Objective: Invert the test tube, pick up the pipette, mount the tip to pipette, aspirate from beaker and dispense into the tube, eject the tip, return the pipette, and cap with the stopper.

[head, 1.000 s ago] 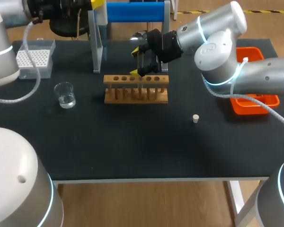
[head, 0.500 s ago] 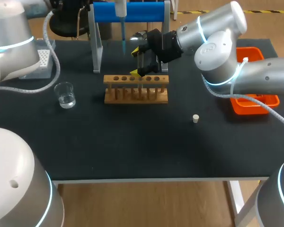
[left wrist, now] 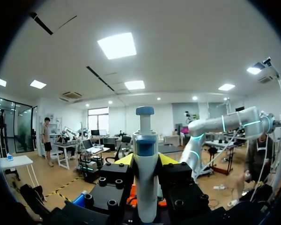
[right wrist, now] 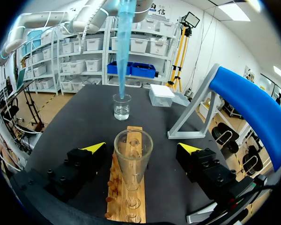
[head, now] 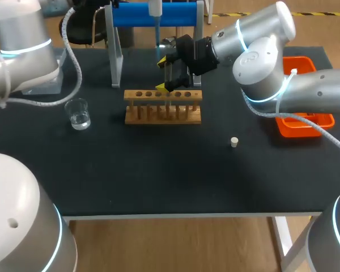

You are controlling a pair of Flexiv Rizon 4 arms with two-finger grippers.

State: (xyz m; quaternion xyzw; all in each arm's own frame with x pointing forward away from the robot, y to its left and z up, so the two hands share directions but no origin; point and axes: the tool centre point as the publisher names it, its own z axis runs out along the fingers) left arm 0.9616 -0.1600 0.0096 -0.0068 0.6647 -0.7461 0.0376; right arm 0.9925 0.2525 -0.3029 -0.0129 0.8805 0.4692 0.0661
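The beaker (head: 78, 113) stands left of the wooden rack (head: 163, 113). The left gripper (left wrist: 145, 161), clamped on the pipette (left wrist: 145, 187), has carried its blue tip (head: 157, 41) rightward, close to the racked test tube (right wrist: 133, 157), which stands untouched between the right gripper's (head: 164, 73) spread fingers.

left arm (head: 22, 39), right arm (head: 260, 56) both wearing glossy silver-white shells, fat round joints glowing cyan rings. grey cable (head: 78, 59) hanging off left arm, white cable (head: 320, 129) off right. left gripper (left wrist: 145, 161), right gripper (right wrist: 141, 149) sporting black blocky bodies, round screws, yellow tips.
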